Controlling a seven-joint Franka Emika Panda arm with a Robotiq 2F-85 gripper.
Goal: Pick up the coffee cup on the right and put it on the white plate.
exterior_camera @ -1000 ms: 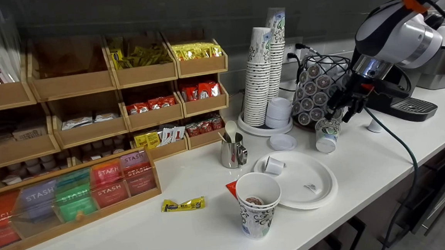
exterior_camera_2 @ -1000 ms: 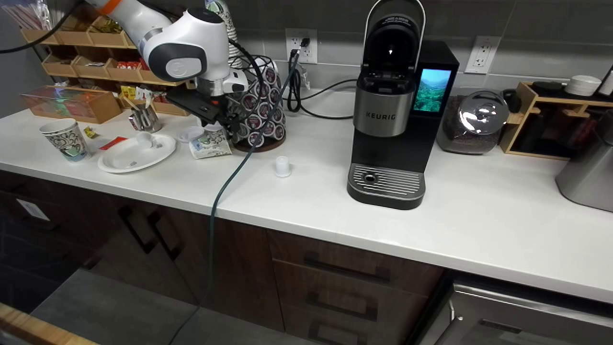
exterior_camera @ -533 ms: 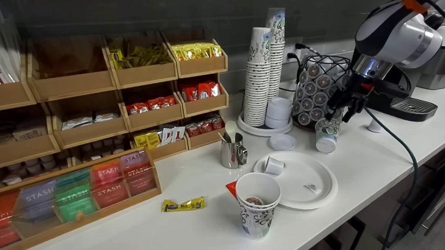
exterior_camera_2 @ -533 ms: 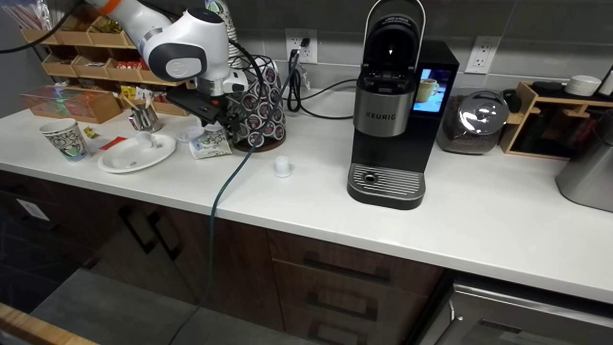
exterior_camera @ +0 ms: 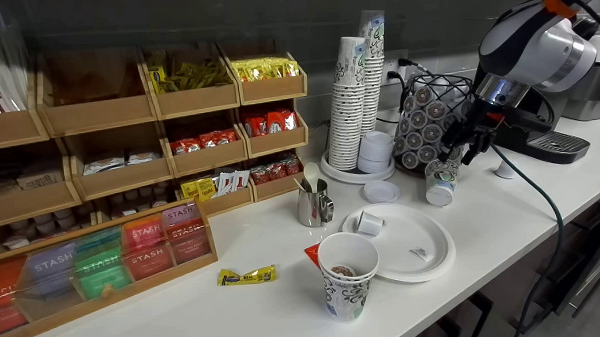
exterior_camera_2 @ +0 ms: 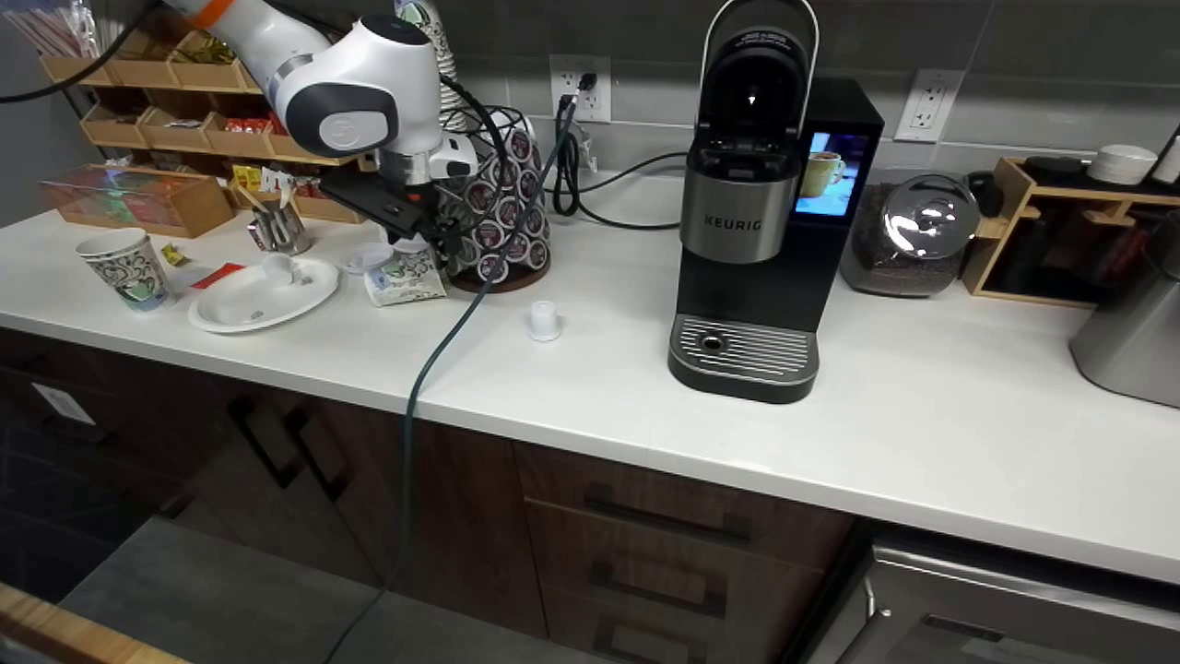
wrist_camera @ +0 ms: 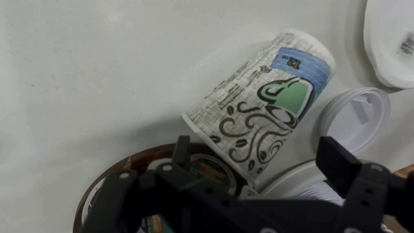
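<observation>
The coffee cup, white with a dark swirl print, lies on its side on the counter; it also shows in an exterior view. In the wrist view the cup lies with its rim towards the pod rack. My gripper is just above the rim end of the cup, also seen in an exterior view. In the wrist view the gripper is open, its fingers wide apart and nothing held. The white plate lies flat, with a small white pod and a paper scrap on it; its edge shows in the wrist view.
A round pod rack stands behind the cup. Tall cup stacks and a lid are near it. A larger patterned cup stands in front of the plate. A small white pod and a green hose lie to one side.
My arm, the gripper and the cups have not visibly moved. Only the coffee machine's screen has changed, from a landscape to a cup picture.
</observation>
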